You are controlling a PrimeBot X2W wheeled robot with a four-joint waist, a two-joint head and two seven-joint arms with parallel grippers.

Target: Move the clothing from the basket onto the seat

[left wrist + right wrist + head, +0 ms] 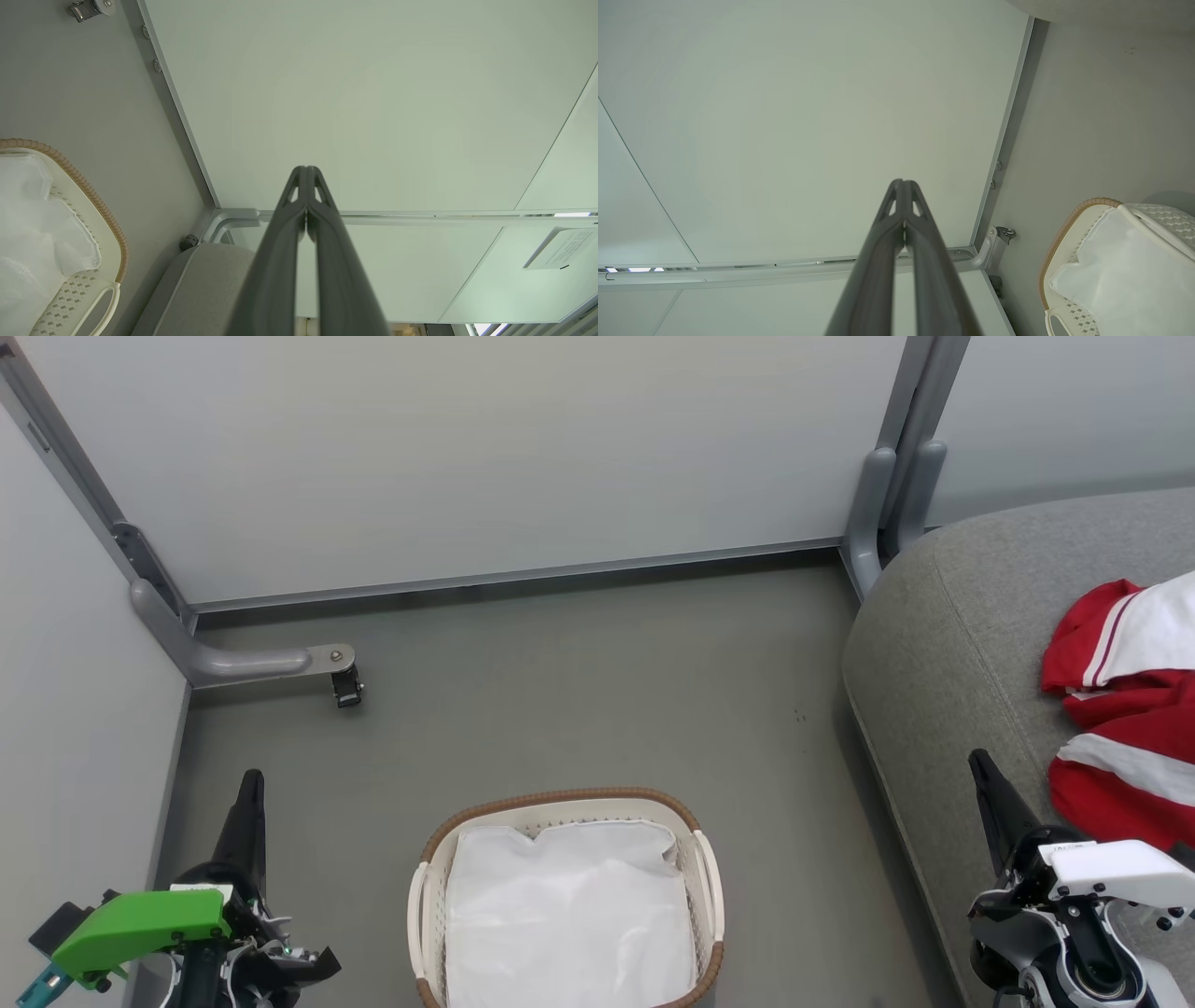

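Red clothing (1125,709) with white panels and stripes lies bunched on the grey seat (943,616) at the right. The cream basket (560,800) with a brown rim stands on the floor at bottom centre, holding just its white cloth liner (569,915). My left gripper (250,782) is at the lower left, shut and holding nothing, left of the basket. My right gripper (980,765) is at the lower right over the seat's front edge, shut and holding nothing, just left of the clothing. The wrist views show shut fingertips, left (306,170) and right (902,183).
Pale partition panels (485,457) wall the back and left. A grey bracket foot with a small caster (345,686) sticks out onto the floor at the left. A partition post (887,504) stands by the seat's back corner. Grey floor (579,691) lies between basket and wall.
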